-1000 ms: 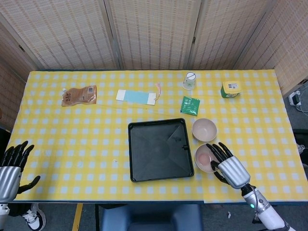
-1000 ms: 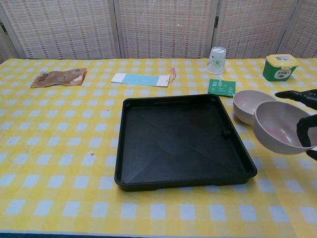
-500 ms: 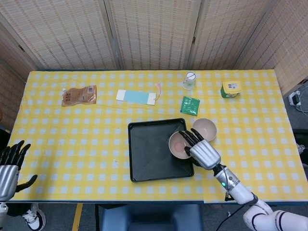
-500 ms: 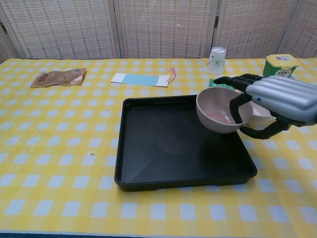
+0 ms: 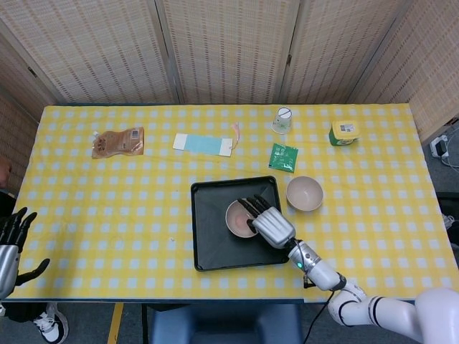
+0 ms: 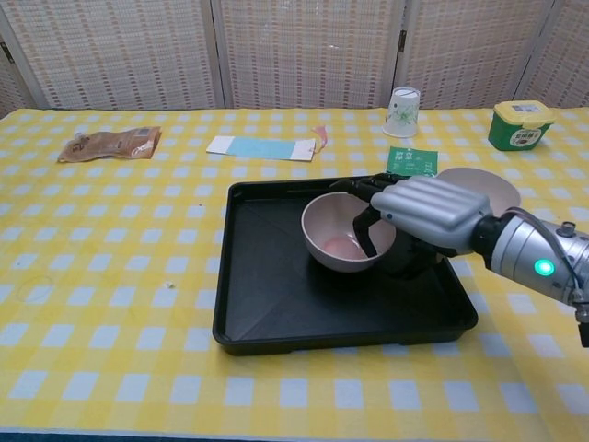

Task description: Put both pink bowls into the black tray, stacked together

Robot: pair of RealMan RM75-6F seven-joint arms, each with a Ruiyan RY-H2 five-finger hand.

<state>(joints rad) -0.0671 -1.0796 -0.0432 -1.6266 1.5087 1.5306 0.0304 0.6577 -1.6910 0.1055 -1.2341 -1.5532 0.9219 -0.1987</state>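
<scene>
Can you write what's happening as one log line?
right hand: holds pink bowl over black tray | second pink bowl: on table | left hand: idle

brown pouch (image 5: 118,142) | blue card (image 5: 204,144) | cup (image 5: 282,120) | green packet (image 5: 283,157) | green tub (image 5: 344,132)

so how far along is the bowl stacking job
About halfway. Nothing is fully done. In hand: the right hand holds one pink bowl over the black tray; whether it rests on the tray floor is unclear. Left: release it, then fetch the second pink bowl from the cloth right of the tray and stack it inside. The left hand idles at the table edge.
</scene>
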